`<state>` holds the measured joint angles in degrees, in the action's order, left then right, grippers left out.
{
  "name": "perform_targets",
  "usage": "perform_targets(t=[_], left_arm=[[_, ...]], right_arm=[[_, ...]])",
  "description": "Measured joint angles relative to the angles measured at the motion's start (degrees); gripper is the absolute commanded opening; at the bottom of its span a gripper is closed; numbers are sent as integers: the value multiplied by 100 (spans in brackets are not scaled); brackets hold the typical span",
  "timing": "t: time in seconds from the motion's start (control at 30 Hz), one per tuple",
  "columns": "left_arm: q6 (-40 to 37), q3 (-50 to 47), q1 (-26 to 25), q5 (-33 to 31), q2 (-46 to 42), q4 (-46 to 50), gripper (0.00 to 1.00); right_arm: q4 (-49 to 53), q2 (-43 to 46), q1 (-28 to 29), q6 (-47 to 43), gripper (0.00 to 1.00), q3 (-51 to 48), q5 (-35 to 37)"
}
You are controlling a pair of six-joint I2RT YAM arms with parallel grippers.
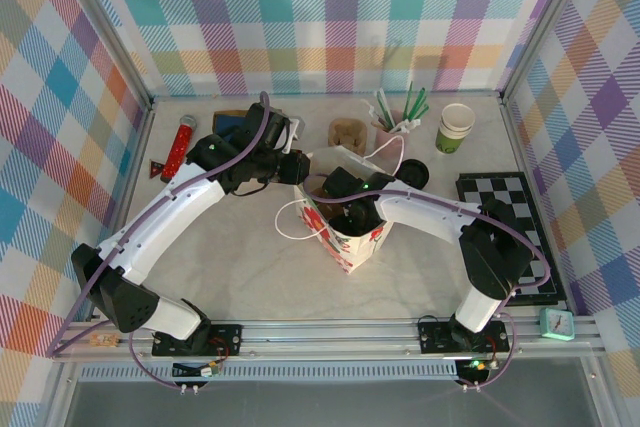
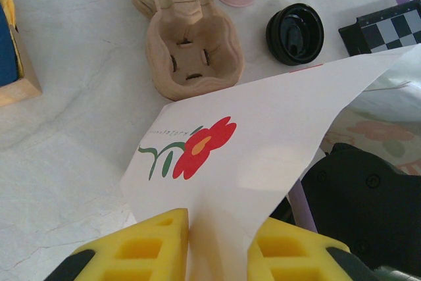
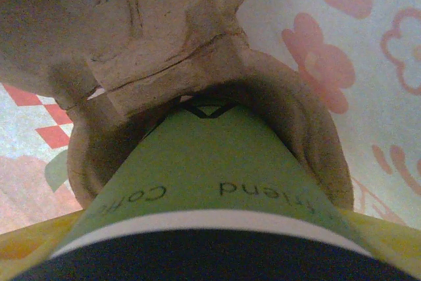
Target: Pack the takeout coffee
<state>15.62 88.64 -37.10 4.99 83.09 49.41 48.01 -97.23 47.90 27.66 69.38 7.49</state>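
Note:
The takeout coffee (image 3: 210,162), a green cup with a white band and black lid, stands in a pocket of a brown pulp carrier (image 3: 171,37) inside the flowered paper bag (image 1: 352,239). My right gripper (image 3: 210,245) reaches down into the bag (image 3: 342,51), its yellow fingers (image 3: 389,241) closed against the cup's two sides. In the top view the right gripper (image 1: 340,209) sits in the bag's mouth. My left gripper (image 2: 217,222) is shut on the bag's white wall (image 2: 263,143), holding the mouth open; from above the left gripper (image 1: 300,179) is at the bag's far left edge.
Behind the bag lie a second pulp carrier (image 1: 347,133), a loose black lid (image 1: 415,173), a pink holder with straws (image 1: 392,122) and a stack of green-and-white cups (image 1: 455,127). A chessboard (image 1: 505,232) lies right; a red tool (image 1: 180,147) lies far left.

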Motion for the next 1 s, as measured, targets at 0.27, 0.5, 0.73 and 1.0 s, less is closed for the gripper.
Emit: perform_targets(t=[0.27,0.5,0.73,1.0], left_arm=[[0,0,0,0,-4,-2,23],[0,0,0,0,-9,0,24],[-2,0,0,-17,-9,2,37],[4,7,0,-138,-9,4,50]], right_arm=[[-66,31,7,0,25,-44,37],[-85,26,7,0,25,-44,52],[-81,-9,4,0,26,-26,55],[-11,-142,-11,-13,26,105,52]])
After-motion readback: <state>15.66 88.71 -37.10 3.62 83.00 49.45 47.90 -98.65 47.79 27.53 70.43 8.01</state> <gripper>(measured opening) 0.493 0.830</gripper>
